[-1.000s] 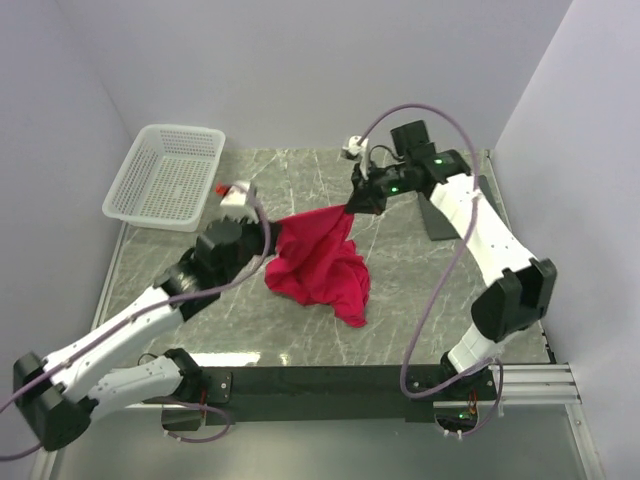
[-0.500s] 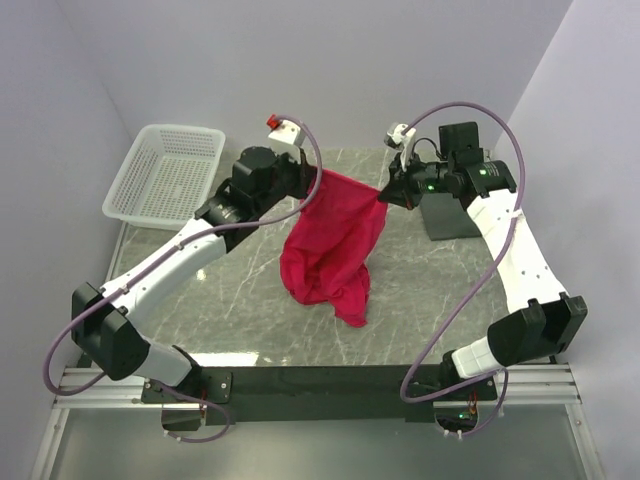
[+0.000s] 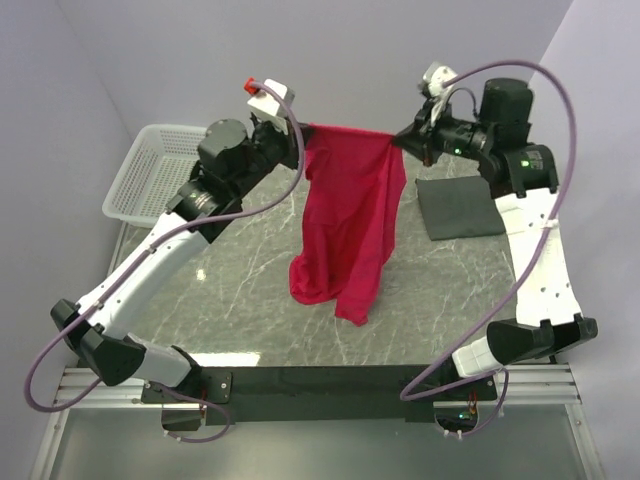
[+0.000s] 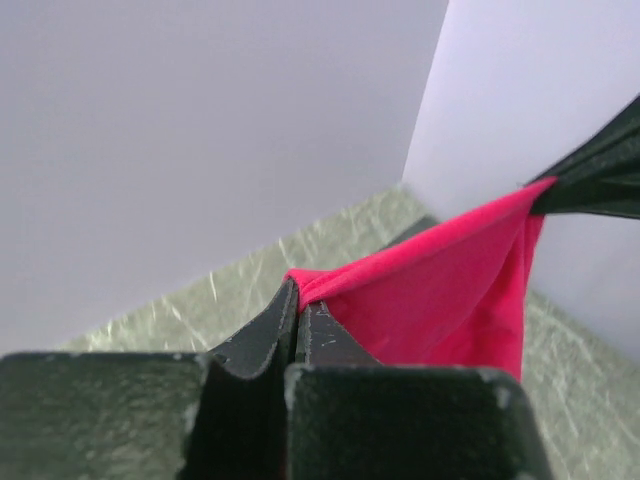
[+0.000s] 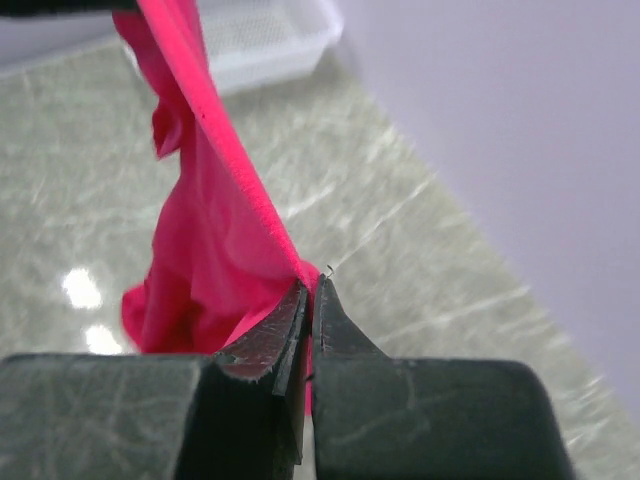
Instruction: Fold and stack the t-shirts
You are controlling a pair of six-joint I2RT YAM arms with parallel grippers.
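The crimson-red t-shirt (image 3: 348,215) hangs high over the marble table, stretched by its top edge between both grippers; its lower end still rests bunched on the table. My left gripper (image 3: 299,133) is shut on the shirt's left top corner; the left wrist view shows the cloth (image 4: 440,300) pinched at the fingertips (image 4: 298,297). My right gripper (image 3: 400,139) is shut on the right top corner; the right wrist view shows the shirt (image 5: 205,240) hanging from its closed tips (image 5: 310,290).
A white mesh basket (image 3: 135,185) stands at the back left of the table. A dark grey folded cloth (image 3: 460,205) lies at the back right. Walls close in on three sides.
Both grippers rose and moved toward the back wall with the shirt, lifting it from a low bundle into a tall hanging sheet. The dark cloth under the right arm came into full view.
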